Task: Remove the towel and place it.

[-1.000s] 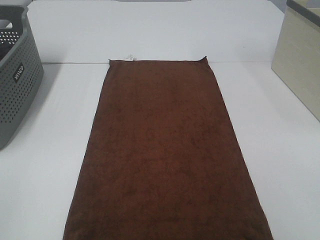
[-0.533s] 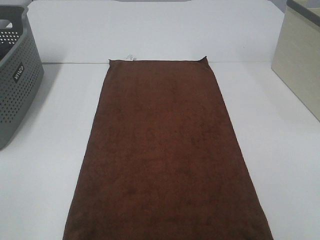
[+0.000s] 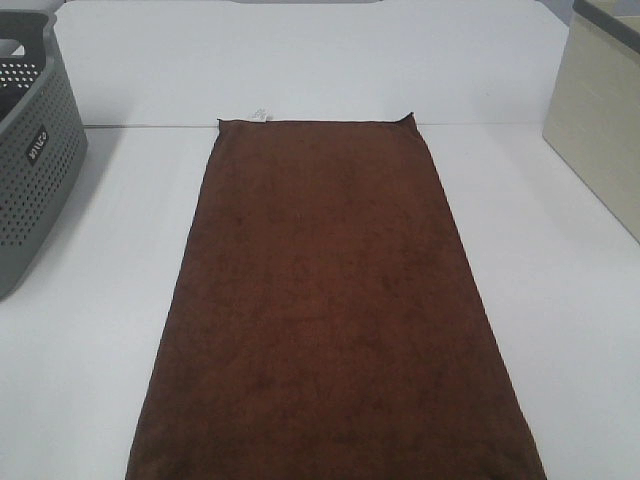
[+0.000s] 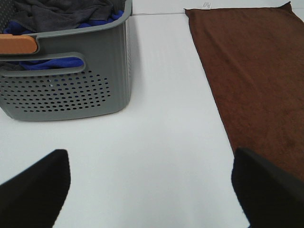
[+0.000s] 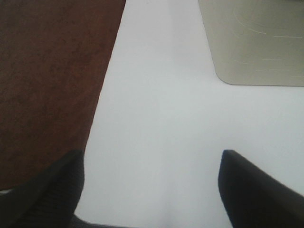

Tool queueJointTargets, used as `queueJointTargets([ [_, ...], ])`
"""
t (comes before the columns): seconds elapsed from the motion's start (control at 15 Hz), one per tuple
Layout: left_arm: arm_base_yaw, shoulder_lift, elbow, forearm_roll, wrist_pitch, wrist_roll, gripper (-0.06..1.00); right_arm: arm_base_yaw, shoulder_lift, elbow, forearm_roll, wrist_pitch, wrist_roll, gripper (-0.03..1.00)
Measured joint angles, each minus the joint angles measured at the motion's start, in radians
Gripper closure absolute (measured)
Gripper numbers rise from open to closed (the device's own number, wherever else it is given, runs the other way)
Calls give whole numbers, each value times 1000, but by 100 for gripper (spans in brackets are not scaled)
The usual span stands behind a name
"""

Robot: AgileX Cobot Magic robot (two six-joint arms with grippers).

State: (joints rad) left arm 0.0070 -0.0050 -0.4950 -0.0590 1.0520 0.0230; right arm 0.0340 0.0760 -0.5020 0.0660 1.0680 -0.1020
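1. You have one towel [image 3: 335,310]: a long rectangle of dark brown plush with a soft, slightly mottled nap, spread flat down the middle of the white table [image 3: 90,380]. Its near end runs out of the high view.
2. A small white tag [image 3: 259,114] sits at the towel's far edge, near the far left corner; the far right corner curls up a little.
3. On your left stands one grey plastic basket [image 3: 35,170], its walls pierced with rows of small round holes, well apart from the towel. Your left wrist view shows it holding rumpled grey and blue cloths [image 4: 71,12], and an orange handle piece [image 4: 18,44] at its rim.
4. On your right is one beige box [image 3: 600,120], smooth-sided with rounded corners, also clear of the towel.
5. Your left gripper [image 4: 152,190] stands wide, its two dark fingers over bare table beside the towel's left edge, holding nothing.
6. Your right gripper [image 5: 152,190] is likewise spread wide and empty, over bare table between the towel's right edge and the box.
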Motion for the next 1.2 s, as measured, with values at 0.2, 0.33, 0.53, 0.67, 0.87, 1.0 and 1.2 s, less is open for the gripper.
queueJointTargets([
  [0.2,0,0,0,0,0,2,10,0,-31,0,-14,-2,0,21],
  [0.33,0,0,0,0,0,2,10,0,-75,0,-18,-1,0,21],
  [0.53,0,0,0,0,0,2,10,0,-79,0,-25,-2,0,21],
  [0.67,0,0,0,0,0,2,10,0,-79,0,-25,-2,0,21],
  [0.87,0,0,0,0,0,3,10,0,-79,0,-25,-2,0,21],
  [1.0,0,0,0,0,0,3,10,0,-79,0,-25,-2,0,21],
  [1.2,0,0,0,0,0,3,10,0,-79,0,-25,-2,0,21],
])
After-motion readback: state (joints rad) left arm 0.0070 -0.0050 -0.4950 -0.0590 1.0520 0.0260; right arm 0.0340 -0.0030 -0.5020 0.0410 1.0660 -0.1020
